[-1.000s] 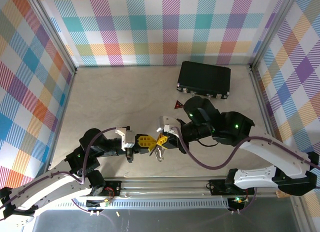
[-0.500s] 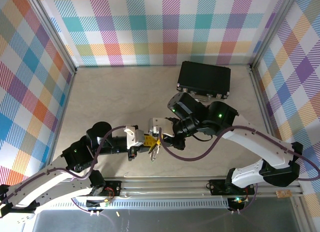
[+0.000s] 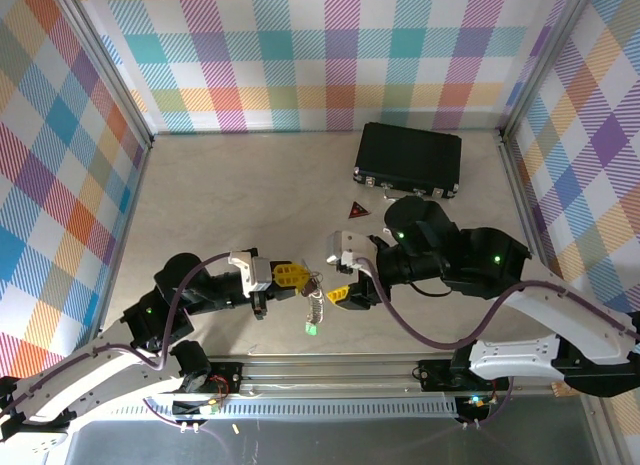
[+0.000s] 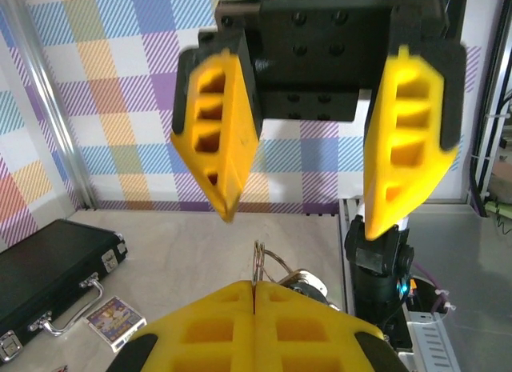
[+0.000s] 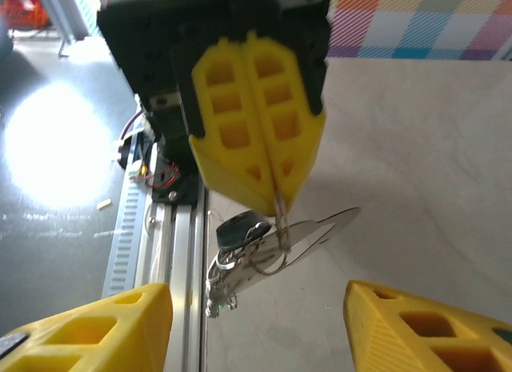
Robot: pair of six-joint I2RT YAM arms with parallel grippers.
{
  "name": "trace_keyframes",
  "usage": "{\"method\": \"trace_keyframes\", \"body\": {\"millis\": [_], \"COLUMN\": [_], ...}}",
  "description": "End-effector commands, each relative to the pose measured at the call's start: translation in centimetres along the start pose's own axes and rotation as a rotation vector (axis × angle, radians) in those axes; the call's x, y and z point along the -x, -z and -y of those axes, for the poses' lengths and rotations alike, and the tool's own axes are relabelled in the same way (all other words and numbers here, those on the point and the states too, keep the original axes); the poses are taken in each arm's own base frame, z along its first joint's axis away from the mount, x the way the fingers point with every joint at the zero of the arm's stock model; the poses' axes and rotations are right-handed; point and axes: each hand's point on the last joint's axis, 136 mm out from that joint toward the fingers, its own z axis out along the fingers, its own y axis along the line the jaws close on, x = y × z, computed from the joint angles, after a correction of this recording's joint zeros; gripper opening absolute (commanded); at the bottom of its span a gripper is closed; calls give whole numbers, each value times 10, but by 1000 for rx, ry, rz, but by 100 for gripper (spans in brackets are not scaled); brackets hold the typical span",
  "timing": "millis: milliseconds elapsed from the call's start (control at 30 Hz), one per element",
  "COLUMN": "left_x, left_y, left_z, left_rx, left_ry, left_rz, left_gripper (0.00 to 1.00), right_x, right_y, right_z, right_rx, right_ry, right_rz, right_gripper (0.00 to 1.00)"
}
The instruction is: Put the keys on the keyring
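Yellow fingers of the right gripper (image 5: 256,290) are standing spread now, since it is just letting go and backing off rightward in the top view. The left gripper (image 5: 276,188) is pinching the ring (image 5: 272,256), fingers pressed together, with the keys (image 5: 316,230) dangling below it at lower centre. I'm judging both keys threaded, so I'm treating the job as nearly finished.

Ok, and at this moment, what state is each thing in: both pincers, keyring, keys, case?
left pincer: shut on the keyring.
right pincer: open, holding nothing.
keyring: pinched at the left pincer's tip, hanging down.
keys: dangling together with the keyring.
black case: closed, lying flat on the table.
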Motion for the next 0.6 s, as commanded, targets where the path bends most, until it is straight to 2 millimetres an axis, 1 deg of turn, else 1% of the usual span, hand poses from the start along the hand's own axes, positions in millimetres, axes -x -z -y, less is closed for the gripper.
{"method": "trace_keyframes", "body": {"millis": [0, 100, 167, 267, 400, 567], "left_x": [20, 21, 20, 23, 29, 33], "left_y": [2, 2, 1, 1, 5, 5], "left_z": [-7, -4, 1, 9, 18, 23], "left_rx": [46, 28, -2, -46, -97, -130], "left_ry": [-15, -14, -15, -18, -13, -2], "left_rz": [98, 110, 114, 129, 176, 205], "left_gripper": [0, 0, 0, 0, 0, 0], "right_x": [13, 14, 13, 14, 18, 18], "right_y": [-5, -8, -12, -14, -10, -9], "right_z": [11, 14, 13, 8, 1, -3], "right_rx": [-57, -72, -58, -25, 6, 26], "right_ry": [-59, -75, -75, -66, -49, -42], "right_rz": [76, 101, 93, 92, 128, 133], "right_gripper": [63, 65, 63, 55, 45, 33]}}
